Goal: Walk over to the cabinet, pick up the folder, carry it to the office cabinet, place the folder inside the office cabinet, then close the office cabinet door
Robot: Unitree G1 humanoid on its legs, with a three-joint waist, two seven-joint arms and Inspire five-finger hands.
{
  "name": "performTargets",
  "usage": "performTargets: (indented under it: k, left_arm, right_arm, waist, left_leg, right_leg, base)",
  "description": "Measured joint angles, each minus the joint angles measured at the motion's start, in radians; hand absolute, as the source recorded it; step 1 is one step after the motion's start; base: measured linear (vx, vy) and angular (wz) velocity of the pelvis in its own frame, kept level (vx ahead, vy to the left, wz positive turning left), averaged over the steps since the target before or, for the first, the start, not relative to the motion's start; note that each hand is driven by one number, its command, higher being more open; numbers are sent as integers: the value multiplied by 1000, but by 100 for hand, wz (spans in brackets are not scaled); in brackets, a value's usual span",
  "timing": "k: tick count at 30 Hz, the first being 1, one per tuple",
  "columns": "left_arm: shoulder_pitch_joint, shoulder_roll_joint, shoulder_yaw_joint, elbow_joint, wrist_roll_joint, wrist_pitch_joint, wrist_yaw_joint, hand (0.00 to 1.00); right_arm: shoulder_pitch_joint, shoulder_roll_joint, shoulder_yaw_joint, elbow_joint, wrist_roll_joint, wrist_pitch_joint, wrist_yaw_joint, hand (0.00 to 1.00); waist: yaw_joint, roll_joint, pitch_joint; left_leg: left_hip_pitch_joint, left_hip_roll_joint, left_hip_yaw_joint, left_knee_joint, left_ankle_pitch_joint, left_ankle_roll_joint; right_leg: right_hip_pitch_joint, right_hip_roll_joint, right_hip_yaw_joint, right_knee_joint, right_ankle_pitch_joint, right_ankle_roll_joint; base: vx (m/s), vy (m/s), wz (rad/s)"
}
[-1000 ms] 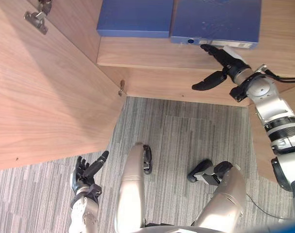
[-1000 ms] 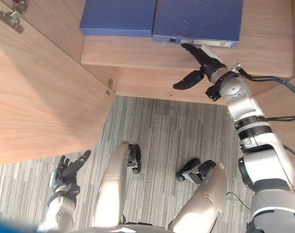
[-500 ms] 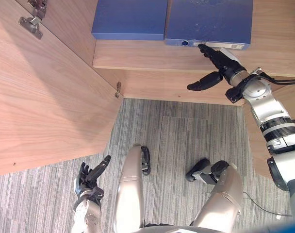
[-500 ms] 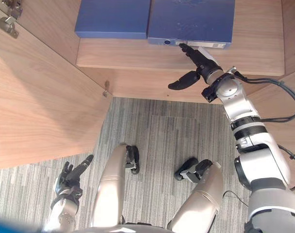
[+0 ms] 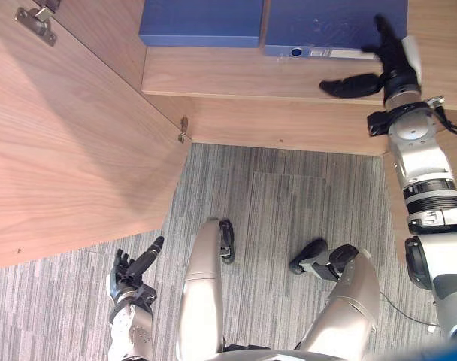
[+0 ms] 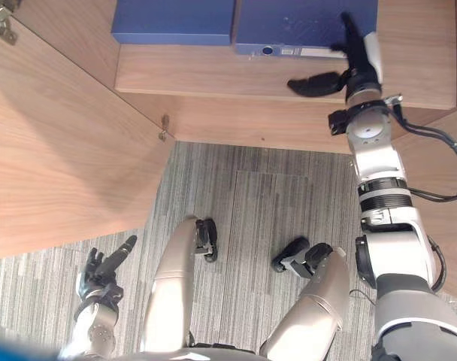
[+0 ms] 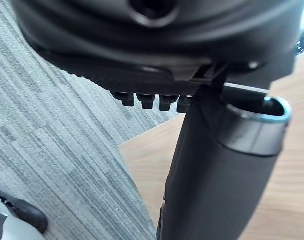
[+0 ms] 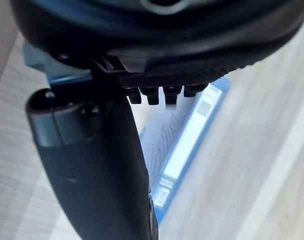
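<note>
The open cabinet door (image 5: 71,150) took the left of the frame, with striped grey carpet (image 5: 289,203) below centre. On the wooden shelf (image 5: 236,75) along the top lay the blue folder (image 5: 326,22), upper right, just beside a second folder (image 5: 202,21). The right hand (image 5: 394,68) moved with straight fingers above the folder's right end, thumb spread wide. The left hand (image 5: 131,272) hung at lower left, fingers loosely extended.

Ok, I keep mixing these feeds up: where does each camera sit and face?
Left eye view: head, looking down at shelf, left folder, right folder, cabinet door, carpet; left hand and right hand show.
Right eye view: same head, slightly aside, same scene.
Left wrist view: left arm, along its thumb to carpet.
Right wrist view: right arm, along its thumb onto the right folder.
Shared: that folder, with the eye views.
</note>
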Motion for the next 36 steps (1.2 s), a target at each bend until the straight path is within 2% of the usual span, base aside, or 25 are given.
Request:
performTargets:
  k: [2,7,13,17,20,22,23,24,27,28,29,31,33,36]
  left_arm:
    - [0,3,0,-1,-1,-8,3,100]
    - [1,-1,-9,9,-5,-9,-8,100]
    - [2,-1,-9,46,-9,-9,-14,100]
    - [0,-1,-9,57,-9,-9,-12,100]
    - [-5,-1,-9,57,-8,-9,-11,100]
    - [-5,-5,-8,65,0,-10,-9,100]
    - [-5,-5,-8,68,1,-10,-8,100]
    - [-5,-6,-3,85,5,-10,-4,100]
    - [-4,-10,12,117,38,-10,4,100]
    - [-1,-9,30,116,46,-12,8,100]
    - [0,-9,38,115,55,-15,8,100]
    - [1,-8,67,110,84,-31,8,100]
    - [2,-8,94,106,87,-41,8,100]
    - [22,-10,114,98,103,-41,7,100]
  right_arm:
    - [-34,-16,8,0,6,1,4,100]
    - [-100,-38,128,73,23,10,120,100]
    - [-115,-22,153,113,23,-14,124,100]
    - [-107,33,149,102,23,-14,90,100]
    - [-17,95,145,-13,26,-3,64,100]
    - [181,172,118,-232,22,14,55,100]
    - [212,186,109,-262,22,14,55,100]
    - [321,238,81,-366,63,9,41,100]
    - [499,337,21,-536,114,5,-11,100]
    - [521,367,-3,-574,113,-20,-45,100]
    - [520,372,-13,-588,112,-28,-54,100]
    - [519,369,-76,-635,98,-81,-81,100]
    - [510,365,-132,-677,82,-101,-107,100]
    - [499,360,-174,-687,4,-90,-159,100]
  waist:
    - [-2,1,2]
    - [-3,7,13]
    - [-3,7,14]
    - [-6,7,14]
    - [-13,0,17]
    - [-17,-6,18]
    - [-17,-6,18]
    - [-22,-8,19]
    - [-34,-28,14]
    - [-40,-43,7]
    - [-44,-48,4]
    - [-49,-58,-17]
    - [-46,-67,-28]
    - [-46,-73,-33]
  left_leg:
    - [-9,4,2,4,0,0]
    - [-21,16,0,20,-1,1]
    - [-22,19,-1,30,-2,3]
    - [-10,38,6,25,-2,2]
    - [31,51,18,-9,3,0]
    - [104,69,36,-85,14,-1]
    - [115,71,37,-95,16,-2]
    - [163,76,44,-137,23,-4]
    - [311,77,83,-272,54,0]
    - [389,77,110,-350,77,0]
    - [414,76,118,-375,85,2]
    - [463,73,124,-419,94,3]
    - [484,73,126,-436,96,2]
    - [506,73,138,-456,100,1]
  right_leg:
    - [-16,3,7,4,1,-2]
    - [-30,12,13,14,1,-6]
    - [-30,12,15,19,-1,-3]
    - [-26,34,16,3,13,-14]
    - [1,59,15,-37,29,-14]
    - [68,101,-4,-124,57,-13]
    - [81,107,-9,-138,62,-12]
    - [130,127,-23,-187,78,-9]
    - [260,171,-47,-329,130,6]
    - [321,197,-52,-410,164,9]
    - [341,203,-56,-435,173,11]
    - [386,218,-67,-479,184,14]
    - [402,223,-70,-489,184,14]
    - [408,224,-71,-494,184,14]
  base:
    - [-4,-45,-7]
    - [-15,-43,-6]
    - [-26,-27,-2]
    - [-14,-30,-14]
    - [6,-31,-20]
    - [35,-37,-25]
    - [78,-35,-27]
    - [77,-19,-15]
    - [152,-14,-24]
    - [144,7,-31]
    - [135,10,-24]
    - [116,15,-7]
    - [96,-1,-5]
    - [70,-11,-9]
